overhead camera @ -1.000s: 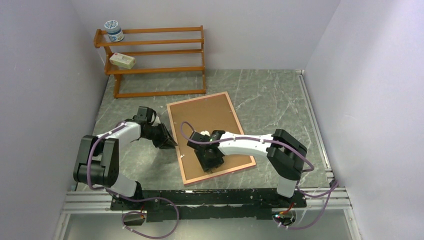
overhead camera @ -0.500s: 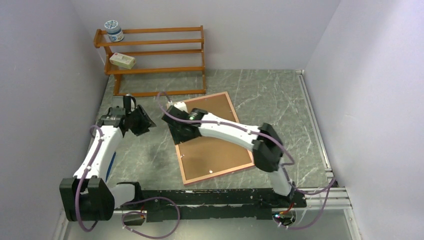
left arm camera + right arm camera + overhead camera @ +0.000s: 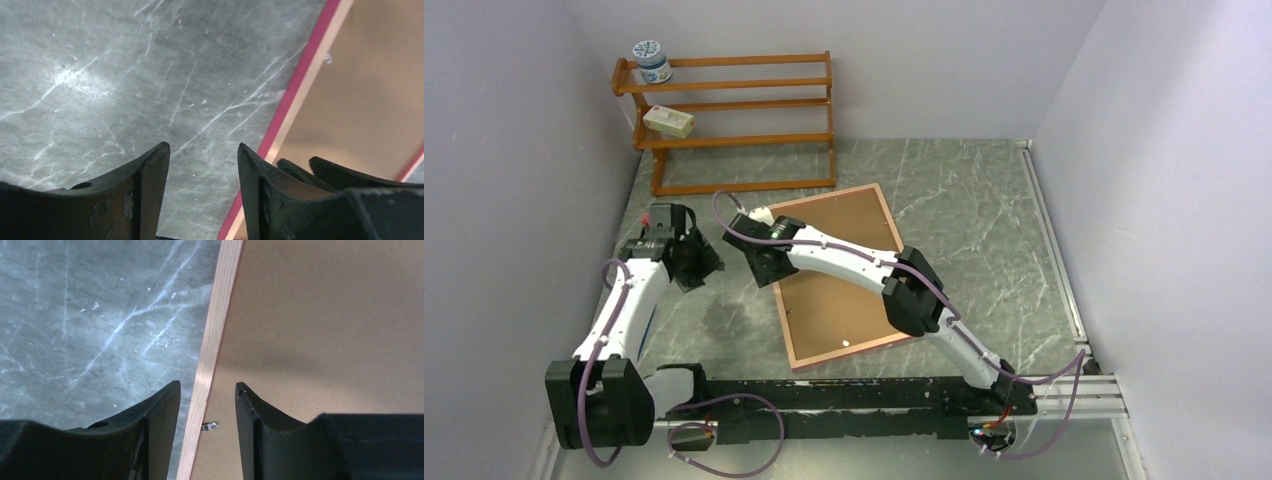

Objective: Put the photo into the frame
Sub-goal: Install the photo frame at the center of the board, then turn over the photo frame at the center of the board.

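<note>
**Two pincers open at the left side of the face-down frame**

The frame lies flat and back-up near the middle of the grey marble table. It sits at a slant, with one corner toward the near edge and its long sides running toward the far edge. A brown hardboard backing fills it, inside a coppery-pink rim.

The right arm reaches across the backing to the frame's left rim, close to its far-left corner. There the right pincer is spread, with nothing pinched. In the wrist view one finger lies over bare table and the other over the backing, and the rim runs between them. A small metal tab shows at the rim's inner edge. Whether the fingertips touch the frame cannot be told.

The left pincer is also spread and holds nothing. It points down over bare table, between the frame's left rim and the table's left edge.

A wooden slatted rack stands in the far-left corner of the table. It carries a lidded jar on its top shelf and a small box on the shelf below.
</note>
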Available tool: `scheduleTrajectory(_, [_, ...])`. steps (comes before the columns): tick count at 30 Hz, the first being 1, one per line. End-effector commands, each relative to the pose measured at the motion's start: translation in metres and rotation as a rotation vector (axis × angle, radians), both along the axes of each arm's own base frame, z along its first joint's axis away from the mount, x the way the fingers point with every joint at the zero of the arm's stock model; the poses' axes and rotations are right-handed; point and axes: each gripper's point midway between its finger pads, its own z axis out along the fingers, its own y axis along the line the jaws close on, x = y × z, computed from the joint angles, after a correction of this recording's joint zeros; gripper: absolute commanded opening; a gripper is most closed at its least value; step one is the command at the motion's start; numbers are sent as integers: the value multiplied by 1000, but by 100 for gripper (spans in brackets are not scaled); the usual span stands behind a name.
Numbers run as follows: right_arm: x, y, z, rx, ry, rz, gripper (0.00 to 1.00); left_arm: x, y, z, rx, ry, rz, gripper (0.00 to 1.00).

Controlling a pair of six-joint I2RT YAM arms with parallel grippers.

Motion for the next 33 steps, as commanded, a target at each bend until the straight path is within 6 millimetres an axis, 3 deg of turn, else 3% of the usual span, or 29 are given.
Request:
scheduleTrajectory(1, [5, 9, -2, 0, -17, 24, 47, -7, -9, -23, -72, 38, 28, 58])
scheduleTrajectory(10, [5, 9, -27, -32, 3, 45, 46, -21, -7, -45, -105, 116, 90, 62])
scheduleTrajectory(17, [2, 7, -31, -42, 15, 42, 26, -21, -14, -49, -150, 115, 76, 62])
scheduleTrajectory(23, [0, -1, -38, -72, 33, 9, 18, -18, -30, -51, -238, 100, 34, 66])
scheduleTrajectory(27, [2, -3, -26, -29, 32, -15, 6, -15, -51, -49, -350, 69, -31, 68])
scheduleTrajectory(33, [13, -4, 22, 109, 4, -55, 2, -14, -81, -33, -515, -20, -156, 69])
